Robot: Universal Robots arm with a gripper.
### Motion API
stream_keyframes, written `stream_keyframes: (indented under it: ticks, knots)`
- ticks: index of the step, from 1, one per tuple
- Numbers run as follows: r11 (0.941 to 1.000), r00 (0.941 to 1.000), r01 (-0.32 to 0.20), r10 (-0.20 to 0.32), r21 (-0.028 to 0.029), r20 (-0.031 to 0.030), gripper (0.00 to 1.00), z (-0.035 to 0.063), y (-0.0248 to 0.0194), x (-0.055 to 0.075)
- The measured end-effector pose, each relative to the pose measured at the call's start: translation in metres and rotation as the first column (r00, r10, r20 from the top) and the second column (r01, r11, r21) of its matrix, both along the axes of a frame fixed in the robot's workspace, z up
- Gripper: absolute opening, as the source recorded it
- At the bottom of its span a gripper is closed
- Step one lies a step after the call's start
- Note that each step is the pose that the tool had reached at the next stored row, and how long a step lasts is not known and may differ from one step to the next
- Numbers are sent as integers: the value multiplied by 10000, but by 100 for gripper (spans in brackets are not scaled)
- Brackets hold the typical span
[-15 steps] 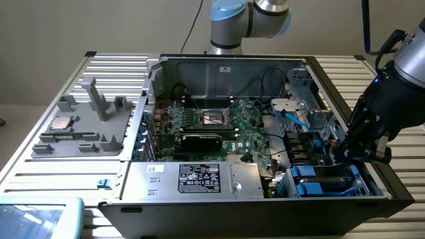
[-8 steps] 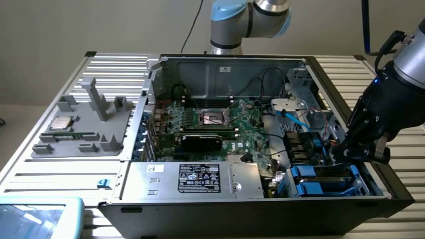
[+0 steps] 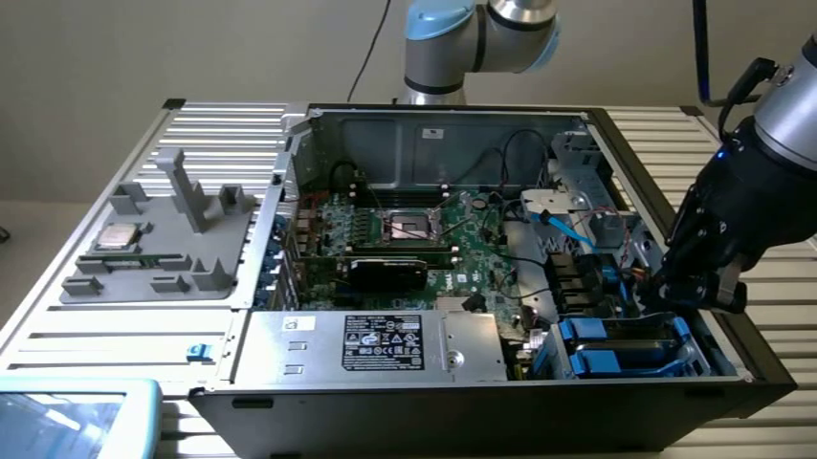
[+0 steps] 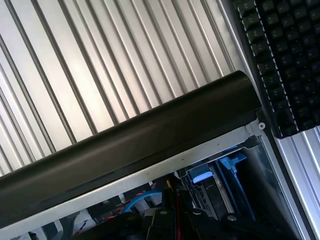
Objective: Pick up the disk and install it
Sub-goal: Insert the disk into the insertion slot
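The exterior view takes in the whole open computer case [image 3: 383, 421], with the pincer [image 3: 695, 292] lowered at its near corner on the exterior view's right, over the drive cage. The jaws are closed; I cannot tell whether they pinch anything. The disk [image 3: 598, 332] lies in that cage, just beside and below the pincer, its blue rails showing.

The wrist view looks past the case's black side rim [image 4: 140, 145], adding the disk's [image 4: 217, 192] blue end tab close under the pincer, a blue cable [image 4: 142, 200] beside it and a black keyboard [image 4: 285, 65] outside the case.

The black rim runs close along the pincer's outer side, and beyond it the ribbed table [image 4: 100, 65] is bare up to the keyboard. On the inner side, fans [image 3: 587, 277] and loose cables crowd close.

Farther from the pincer sit the motherboard [image 3: 434, 234], a dark expansion card [image 3: 389, 273] and the silver box with a black label [image 3: 370, 344]. Well apart, outside the case's far side, a grey tray [image 3: 153, 277] carries a small square chip [image 3: 119, 236].
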State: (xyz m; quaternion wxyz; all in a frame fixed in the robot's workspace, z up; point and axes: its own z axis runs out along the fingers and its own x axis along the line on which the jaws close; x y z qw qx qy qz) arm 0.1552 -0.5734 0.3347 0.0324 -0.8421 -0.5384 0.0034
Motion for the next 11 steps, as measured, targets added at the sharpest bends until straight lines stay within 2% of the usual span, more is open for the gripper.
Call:
stream_keyframes:
  ticks: [4, 6, 8, 11]
  knots:
    - [10000, 10000, 21, -21, -6, 0, 15, 3, 12, -26]
    - [10000, 10000, 21, -21, -50, 0, 15, 14, 19, -41]
    - [9999, 10000, 21, -21, -159, 0, 15, 34, 29, -50]
    - [9992, 10000, 20, -20, -397, 1, 15, 73, 55, -57]
